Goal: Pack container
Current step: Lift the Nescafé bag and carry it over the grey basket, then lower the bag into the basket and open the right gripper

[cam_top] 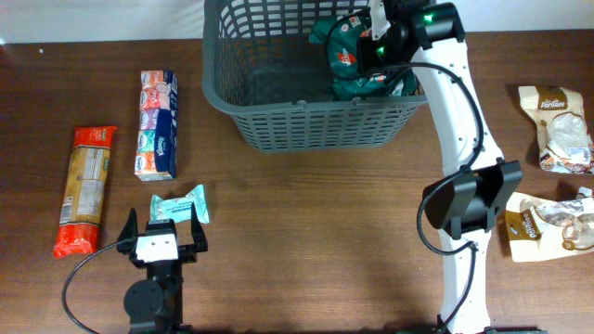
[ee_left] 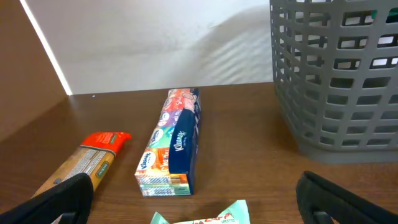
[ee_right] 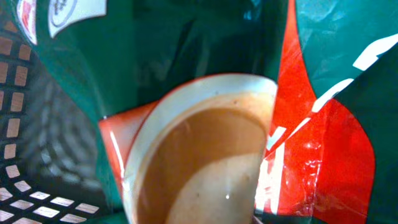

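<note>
My right hand (cam_top: 369, 48) is clenched on the green packet (cam_top: 345, 57), with the container (cam_top: 316, 125) around and below it. I think the next move is to let go there. My left hand (cam_top: 163, 228) is released.

Right arm (cam_top: 458, 102): white links, black joint housings, green LED (cam_top: 428, 16), black cable (cam_top: 480, 116). Left arm (cam_top: 148, 295): black, white plate behind black-fingered left tool (cam_top: 163, 225), looped black lead (cam_top: 74, 278).
</note>
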